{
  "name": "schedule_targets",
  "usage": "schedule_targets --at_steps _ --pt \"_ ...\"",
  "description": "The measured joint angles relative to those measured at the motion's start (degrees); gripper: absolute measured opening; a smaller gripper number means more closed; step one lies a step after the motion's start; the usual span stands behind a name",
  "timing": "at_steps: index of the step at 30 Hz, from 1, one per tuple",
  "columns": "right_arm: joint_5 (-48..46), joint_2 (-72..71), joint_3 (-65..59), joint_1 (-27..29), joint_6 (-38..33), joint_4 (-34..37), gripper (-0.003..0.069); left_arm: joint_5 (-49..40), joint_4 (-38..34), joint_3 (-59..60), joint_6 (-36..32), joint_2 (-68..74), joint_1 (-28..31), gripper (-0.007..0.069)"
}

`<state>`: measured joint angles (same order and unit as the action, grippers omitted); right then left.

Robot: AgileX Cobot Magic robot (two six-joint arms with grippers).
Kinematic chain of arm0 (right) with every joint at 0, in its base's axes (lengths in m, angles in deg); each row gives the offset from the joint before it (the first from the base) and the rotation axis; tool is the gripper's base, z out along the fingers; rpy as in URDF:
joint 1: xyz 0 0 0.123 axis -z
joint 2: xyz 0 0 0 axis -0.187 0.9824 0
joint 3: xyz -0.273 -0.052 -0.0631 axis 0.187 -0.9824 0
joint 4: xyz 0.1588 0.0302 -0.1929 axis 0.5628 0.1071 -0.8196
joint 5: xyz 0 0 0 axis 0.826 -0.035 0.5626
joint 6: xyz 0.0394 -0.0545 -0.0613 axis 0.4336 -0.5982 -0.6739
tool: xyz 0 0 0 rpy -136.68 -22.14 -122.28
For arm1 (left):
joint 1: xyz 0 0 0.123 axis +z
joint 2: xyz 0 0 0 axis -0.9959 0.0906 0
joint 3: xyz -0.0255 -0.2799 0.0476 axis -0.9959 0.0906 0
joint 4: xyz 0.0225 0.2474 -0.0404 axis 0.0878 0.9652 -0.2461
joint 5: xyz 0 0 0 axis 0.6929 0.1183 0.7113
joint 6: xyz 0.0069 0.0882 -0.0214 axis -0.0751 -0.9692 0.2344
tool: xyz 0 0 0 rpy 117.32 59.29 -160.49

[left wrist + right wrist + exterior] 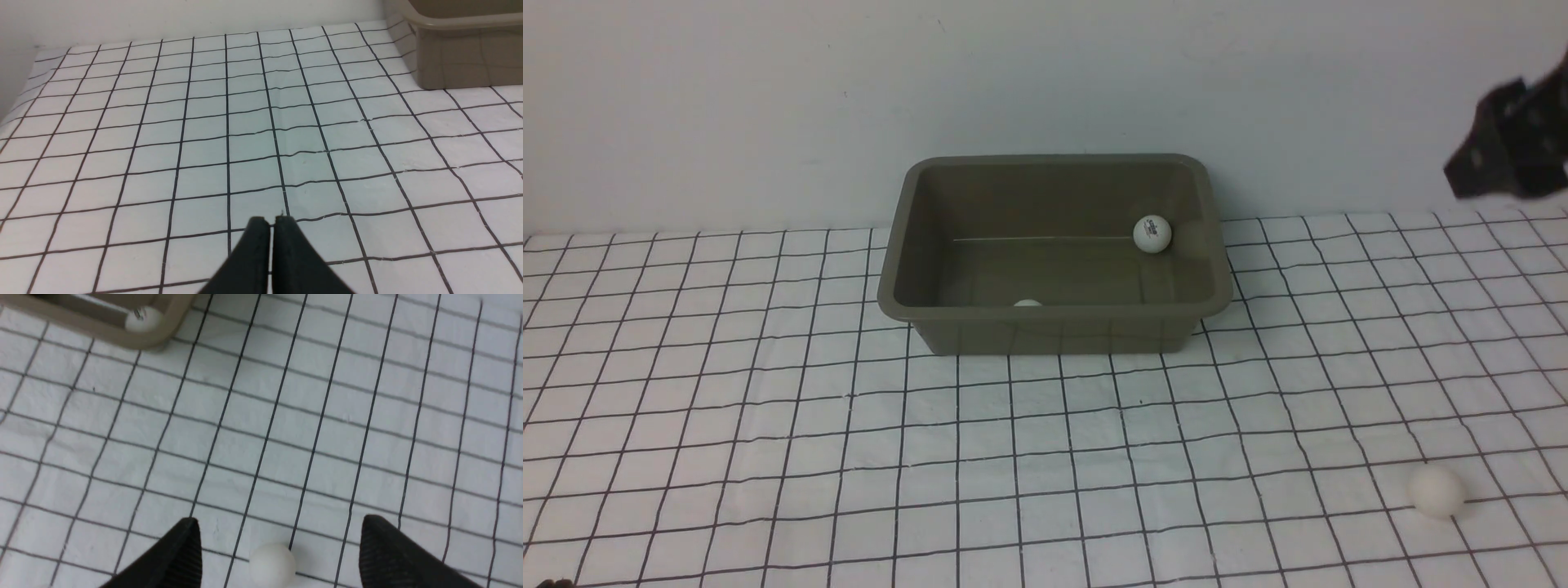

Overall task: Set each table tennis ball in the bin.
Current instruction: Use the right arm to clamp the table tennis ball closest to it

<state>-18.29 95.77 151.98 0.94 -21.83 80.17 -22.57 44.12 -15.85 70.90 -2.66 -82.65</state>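
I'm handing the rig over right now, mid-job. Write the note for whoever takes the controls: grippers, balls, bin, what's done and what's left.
Left gripper: shut, empty, over the checked cloth, with the bin off to one side.
Right gripper: open, holding nothing. In its wrist view the loose ball shows between the jaws, lying on the cloth, not gripped.
Done: two balls in the bin, the logo ball at the far right and a second ball half hidden behind the near wall.
Left: the loose ball, front right on the cloth. No other balls are in view.
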Motion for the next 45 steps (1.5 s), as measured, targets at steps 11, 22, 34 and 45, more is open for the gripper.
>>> schedule_targets --at_steps 11,22,34,45 --pt "9.2 4.3 -19.7 0.1 11.4 -7.0 0.0471 0.0 0.0 0.0 0.0 0.0 0.0 -0.0004" --pt "12.4 16.6 -19.9 0.1 15.1 -7.0 0.0471 0.0 0.0 0.0 0.0 0.0 0.0 -0.0004" --pt "16.3 21.5 -19.9 3.9 15.1 -6.0 0.0472 0.0 0.0 0.0 0.0 0.0 0.0 -0.0004" --pt "18.5 24.4 -19.8 5.3 7.3 2.5 0.0468 0.0 0.0 0.0 0.0 0.0 0.0 -0.0004"
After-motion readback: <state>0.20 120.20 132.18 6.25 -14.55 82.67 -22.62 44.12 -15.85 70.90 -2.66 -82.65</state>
